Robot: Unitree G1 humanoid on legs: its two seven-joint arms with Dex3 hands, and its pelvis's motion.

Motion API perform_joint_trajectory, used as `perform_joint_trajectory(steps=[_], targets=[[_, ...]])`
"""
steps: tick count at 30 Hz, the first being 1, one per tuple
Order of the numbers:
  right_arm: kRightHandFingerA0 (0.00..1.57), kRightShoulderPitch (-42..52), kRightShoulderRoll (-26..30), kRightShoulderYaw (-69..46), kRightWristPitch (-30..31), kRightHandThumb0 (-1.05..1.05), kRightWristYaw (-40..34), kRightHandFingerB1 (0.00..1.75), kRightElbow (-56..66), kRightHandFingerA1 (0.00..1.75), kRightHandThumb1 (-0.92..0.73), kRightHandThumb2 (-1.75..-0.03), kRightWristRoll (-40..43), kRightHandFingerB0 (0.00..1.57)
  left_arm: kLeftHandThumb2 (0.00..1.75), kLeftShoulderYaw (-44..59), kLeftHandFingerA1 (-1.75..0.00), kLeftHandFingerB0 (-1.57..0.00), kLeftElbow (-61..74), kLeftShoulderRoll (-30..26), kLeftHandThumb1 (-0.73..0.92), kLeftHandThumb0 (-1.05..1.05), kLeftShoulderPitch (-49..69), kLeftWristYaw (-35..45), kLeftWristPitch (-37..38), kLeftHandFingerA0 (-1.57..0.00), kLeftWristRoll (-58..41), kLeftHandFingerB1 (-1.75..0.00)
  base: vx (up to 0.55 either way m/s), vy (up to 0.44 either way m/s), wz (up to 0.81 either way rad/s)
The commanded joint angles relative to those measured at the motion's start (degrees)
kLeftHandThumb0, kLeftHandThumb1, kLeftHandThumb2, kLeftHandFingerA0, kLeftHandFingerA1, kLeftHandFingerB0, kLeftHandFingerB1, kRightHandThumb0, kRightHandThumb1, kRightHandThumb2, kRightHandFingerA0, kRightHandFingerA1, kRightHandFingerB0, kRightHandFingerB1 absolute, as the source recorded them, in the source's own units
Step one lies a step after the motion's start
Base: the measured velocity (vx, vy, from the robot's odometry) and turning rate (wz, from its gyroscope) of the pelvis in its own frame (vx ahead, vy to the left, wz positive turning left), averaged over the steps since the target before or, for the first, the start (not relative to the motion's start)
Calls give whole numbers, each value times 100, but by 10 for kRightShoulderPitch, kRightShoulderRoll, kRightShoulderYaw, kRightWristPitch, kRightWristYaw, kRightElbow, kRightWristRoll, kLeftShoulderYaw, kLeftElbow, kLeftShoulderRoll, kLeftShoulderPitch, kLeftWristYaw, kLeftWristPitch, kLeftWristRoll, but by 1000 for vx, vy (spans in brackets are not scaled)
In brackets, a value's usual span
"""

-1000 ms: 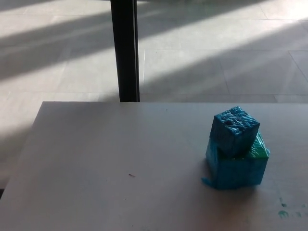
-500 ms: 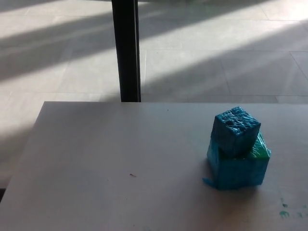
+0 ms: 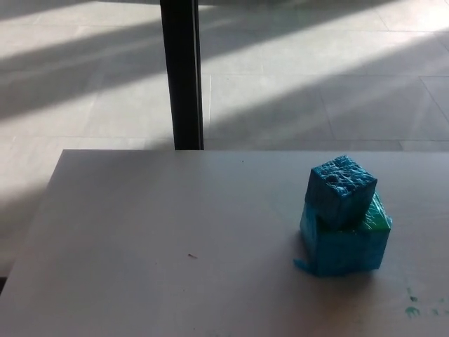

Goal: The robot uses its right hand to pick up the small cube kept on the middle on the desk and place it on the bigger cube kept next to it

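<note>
The small cube (image 3: 342, 189) sits on top of the bigger cube (image 3: 345, 242), turned at an angle to it and set toward its left and near side, so a green strip of the bigger cube's top shows to the right. Neither robot hand appears, so their fingers cannot be judged. The bigger cube stands on the desk (image 3: 175, 239), well clear of the desk's far edge, with bare desk stretching left of it and green paint specks (image 3: 414, 305) near its front right; a black post (image 3: 182, 74) rises beyond the far edge, far left of it.
</note>
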State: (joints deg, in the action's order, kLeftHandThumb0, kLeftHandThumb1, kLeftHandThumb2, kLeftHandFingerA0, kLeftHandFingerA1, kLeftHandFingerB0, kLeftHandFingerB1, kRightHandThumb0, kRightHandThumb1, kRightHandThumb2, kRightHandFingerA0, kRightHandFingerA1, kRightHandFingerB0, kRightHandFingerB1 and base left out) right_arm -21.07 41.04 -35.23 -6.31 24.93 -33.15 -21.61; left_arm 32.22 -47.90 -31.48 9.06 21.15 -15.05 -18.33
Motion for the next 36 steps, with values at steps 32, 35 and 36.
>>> perform_joint_trajectory(steps=[32,35,36], targets=[[53,149,-197,-302,136,-46,-300,82,-250,112,-55,-62,234,38,71,-7,-48,-28,-12,-8,92,-91,21,-3,16,-31,10,-37,0,0,0],[50,158,-211,-261,127,-42,-262,76,-253,104,-56,-60,225,40,69,-3,-49,-26,-31,-11,92,-90,11,2,18,-31,4,-37,0,0,0],[50,160,-214,-254,127,-43,-260,77,-251,106,-54,-60,229,41,70,-5,-47,-27,-32,-12,92,-90,11,1,17,-31,6,-37,0,0,0]])
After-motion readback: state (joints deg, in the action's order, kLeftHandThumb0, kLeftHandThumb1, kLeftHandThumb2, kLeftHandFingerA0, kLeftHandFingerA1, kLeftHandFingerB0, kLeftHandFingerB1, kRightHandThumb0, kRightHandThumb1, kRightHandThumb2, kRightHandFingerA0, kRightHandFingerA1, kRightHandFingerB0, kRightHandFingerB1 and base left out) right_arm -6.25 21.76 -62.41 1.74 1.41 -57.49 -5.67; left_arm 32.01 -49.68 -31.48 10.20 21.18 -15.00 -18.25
